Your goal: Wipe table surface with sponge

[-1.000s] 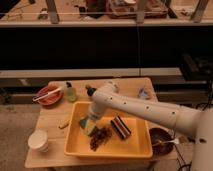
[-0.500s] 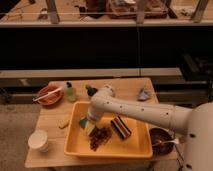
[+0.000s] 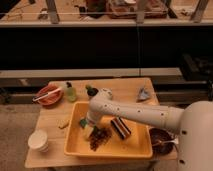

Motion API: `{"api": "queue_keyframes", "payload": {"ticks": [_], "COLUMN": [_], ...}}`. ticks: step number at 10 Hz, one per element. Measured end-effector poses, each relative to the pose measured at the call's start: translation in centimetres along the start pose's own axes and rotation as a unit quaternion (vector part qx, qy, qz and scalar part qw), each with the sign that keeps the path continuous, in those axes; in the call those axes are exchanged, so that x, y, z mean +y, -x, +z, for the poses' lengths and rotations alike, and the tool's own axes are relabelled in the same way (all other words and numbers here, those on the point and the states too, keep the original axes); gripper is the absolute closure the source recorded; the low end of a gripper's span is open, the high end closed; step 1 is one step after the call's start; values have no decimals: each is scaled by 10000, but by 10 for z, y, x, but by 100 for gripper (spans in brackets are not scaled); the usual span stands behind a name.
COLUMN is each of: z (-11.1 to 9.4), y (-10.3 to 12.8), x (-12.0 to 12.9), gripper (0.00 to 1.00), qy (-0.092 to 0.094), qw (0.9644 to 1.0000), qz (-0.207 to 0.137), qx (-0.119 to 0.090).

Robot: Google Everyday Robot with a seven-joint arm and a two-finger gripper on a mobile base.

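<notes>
1. Behind the bench (image 3: 125,89) the room is dim, with a dark wall and a railing. The tan plank top is lit, and a yellow tub (image 3: 116,151) sits on its near middle.
2. One white arm comes in from the right and bends down into the left part of the tub. The end effector (image 3: 90,128) hangs low inside, close to the tub floor.
3. Its jaws stand spread and released. I see nothing clamped between them.
4. The sponge (image 3: 82,122) lies in the tub too, just to the left of the end effector as I look. Whether they touch, I cannot tell.
5. Its teal face shows, but its long axis is too small to read from here.
6. A dark striped block (image 3: 120,127) lies well to the right of the end effector, and a dark reddish clump (image 3: 100,138) sits just nearer to me.
7. To my eye, the coming move turns on that small leftward offset. The jaws need to straddle the sponge, not the clump, before any wiping of the bare planks outside the tub wall.
</notes>
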Motion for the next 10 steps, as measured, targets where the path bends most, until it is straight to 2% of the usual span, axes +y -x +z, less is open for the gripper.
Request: {"api": "queue_keyframes", "payload": {"ticks": [1, 2, 8, 9, 10], "z": [5, 7, 7, 7, 7], "y": [-1, -1, 2, 2, 2], "x": [4, 6, 8, 8, 8], "gripper": [21, 27, 87, 93, 94], "qy": [82, 125, 268, 267, 270], "qw": [10000, 9998, 9991, 9992, 9991], "qz": [-26, -101, -287, -284, -284], "qx": [-32, -74, -131, -129, -127]}}
